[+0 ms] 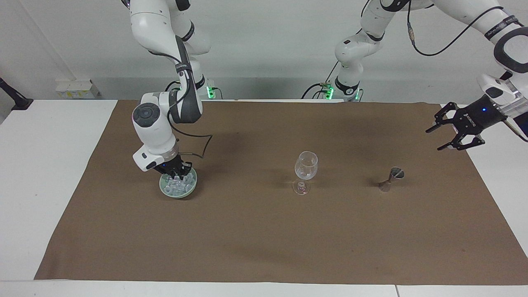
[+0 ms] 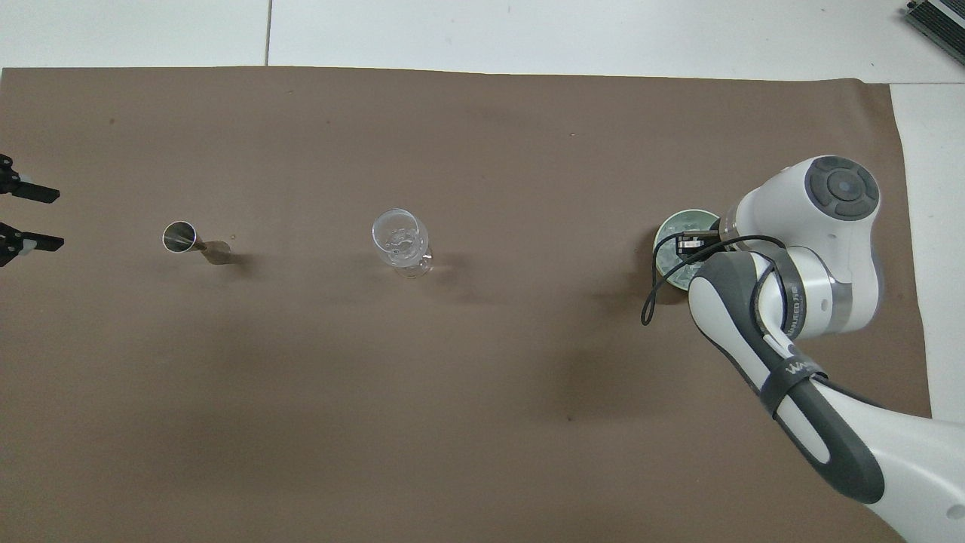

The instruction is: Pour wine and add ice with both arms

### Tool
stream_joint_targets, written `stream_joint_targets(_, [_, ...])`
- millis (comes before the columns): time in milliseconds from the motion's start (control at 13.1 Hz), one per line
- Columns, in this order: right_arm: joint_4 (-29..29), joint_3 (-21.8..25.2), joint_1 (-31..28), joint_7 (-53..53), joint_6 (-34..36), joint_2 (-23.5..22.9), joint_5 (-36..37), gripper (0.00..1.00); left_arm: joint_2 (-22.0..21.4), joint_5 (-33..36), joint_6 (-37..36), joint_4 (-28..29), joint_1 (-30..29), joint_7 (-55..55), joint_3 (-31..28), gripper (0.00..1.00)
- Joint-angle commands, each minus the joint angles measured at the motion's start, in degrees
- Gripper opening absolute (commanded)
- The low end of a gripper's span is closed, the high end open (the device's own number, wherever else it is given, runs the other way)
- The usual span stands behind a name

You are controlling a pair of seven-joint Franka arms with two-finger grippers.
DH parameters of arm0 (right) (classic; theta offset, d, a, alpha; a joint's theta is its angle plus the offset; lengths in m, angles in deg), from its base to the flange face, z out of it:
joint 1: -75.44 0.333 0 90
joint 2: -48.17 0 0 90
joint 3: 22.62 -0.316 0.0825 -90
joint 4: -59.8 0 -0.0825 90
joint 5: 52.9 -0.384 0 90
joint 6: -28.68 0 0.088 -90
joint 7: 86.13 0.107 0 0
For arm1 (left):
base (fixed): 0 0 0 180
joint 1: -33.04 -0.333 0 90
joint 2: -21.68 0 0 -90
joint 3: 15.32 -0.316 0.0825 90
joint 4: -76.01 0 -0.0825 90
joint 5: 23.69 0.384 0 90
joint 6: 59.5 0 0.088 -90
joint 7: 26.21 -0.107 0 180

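A heap of small clear ice (image 1: 175, 188) lies in a pale green bowl (image 1: 164, 190) toward the right arm's end of the table. My right gripper (image 1: 178, 176) points down into the bowl and is closing among the cubes. In the overhead view the right arm covers most of the bowl (image 2: 668, 228). A clear wine glass (image 1: 306, 165) stands upright mid-table, also in the overhead view (image 2: 398, 237). A small metal jigger (image 1: 392, 178) stands toward the left arm's end. My left gripper (image 1: 434, 139) is open and empty, raised over the mat's edge.
A brown mat (image 1: 264, 239) covers most of the white table. The jigger (image 2: 181, 237) and glass stand in one line with the bowl. Only the left gripper's tips (image 2: 56, 219) show at the overhead view's edge.
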Motion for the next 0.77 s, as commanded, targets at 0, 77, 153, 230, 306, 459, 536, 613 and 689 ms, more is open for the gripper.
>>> stream_joint_targets(0, [-0.2,-0.5,-0.6,1.2,-1.2,0.6,1.3,0.19,-5.8,5.7,1.7,3.3,1.9,12.9,-0.9,0.68])
stream_joint_targets(77, [-0.2,-0.5,-0.6,1.2,-1.3,0.6,1.2,0.21,-7.6,7.6,2.0,4.2,2.1,17.2,-0.8,0.71])
stream_joint_targets(153, [-0.3,-0.5,-0.7,1.1,-1.3,0.6,1.2,0.41,-9.1,9.2,2.5,5.2,2.8,20.7,-0.8,0.73])
stream_joint_targets(230, [-0.2,-0.6,-0.6,1.1,-1.7,0.6,1.2,0.37,-9.6,11.1,2.9,5.3,3.6,24.8,-0.8,0.74])
stream_joint_targets(306, [-0.2,-0.5,-0.6,1.2,-1.8,0.5,1.2,0.12,-10.2,13.0,3.0,5.3,4.3,29.5,-0.8,0.74])
stream_joint_targets(459, [0.4,-0.5,-0.6,2.5,-1.8,0.4,1.2,0.00,-11.5,14.3,2.2,5.9,5.5,43.9,-0.8,0.74])
stream_joint_targets(536, [0.4,-0.5,-0.6,2.9,-1.9,0.4,1.2,0.00,-11.9,14.8,2.1,6.7,6.1,51.2,-0.8,0.77])
stream_joint_targets(613, [0.4,-0.5,-0.6,3.0,-1.9,0.4,1.2,0.00,-11.9,15.4,2.1,6.9,6.4,55.9,-0.6,0.81])
stream_joint_targets(689, [0.8,-0.5,-0.5,3.2,-1.8,0.6,1.2,0.00,-11.9,15.6,1.3,6.9,6.4,59.3,-0.7,0.81])
